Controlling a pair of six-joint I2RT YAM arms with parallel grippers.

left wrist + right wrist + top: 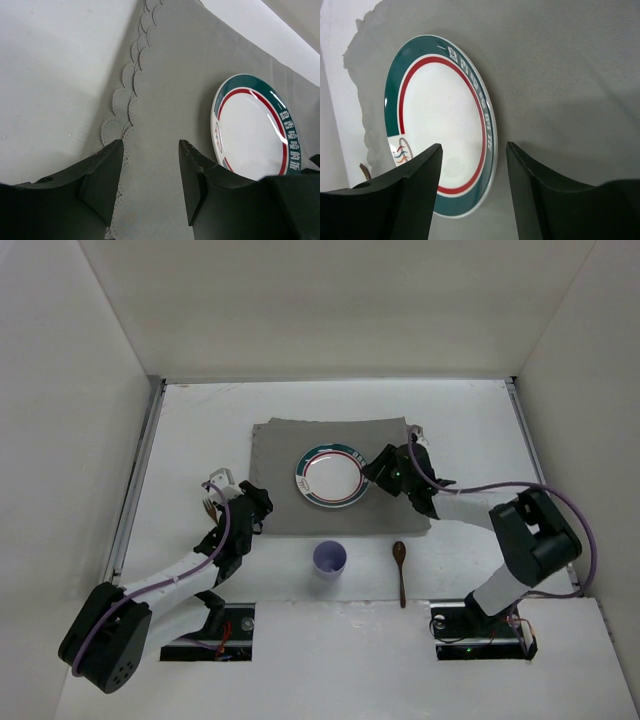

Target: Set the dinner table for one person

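Top view only: cup (330,558) and spoon (400,570) sit on the bare desk (200,420) near my bases, just in front of the placemat's (280,450) near edge. The cup is left of the spoon, and they're apart. Neither shows clearly in the wrist cams. That view also shows the desk as the big white surface under everything, with the placemat in the middle and the plate (331,478) on the mat.

Wrist cams only: the actual finger gaps, the mat's scalloped edge and the lettering on the plate's green band.

Left tool (150,150): released, fingers wide apart with nothing between them. It's over the mat's left edge, with white desk (50,75) to one side and grey mat (170,75) to the other. The plate (255,130) is off to the right, well clear of the fingers. From the top it's at the mat's left side (255,502).

Right tool (472,150): released, also spread wide and holding nothing. The plate's (440,115) rim runs through the gap between the fingers, with mat (560,75) beyond. Can't tell whether a finger touches the rim. From the top it's at the plate's right edge (375,472).
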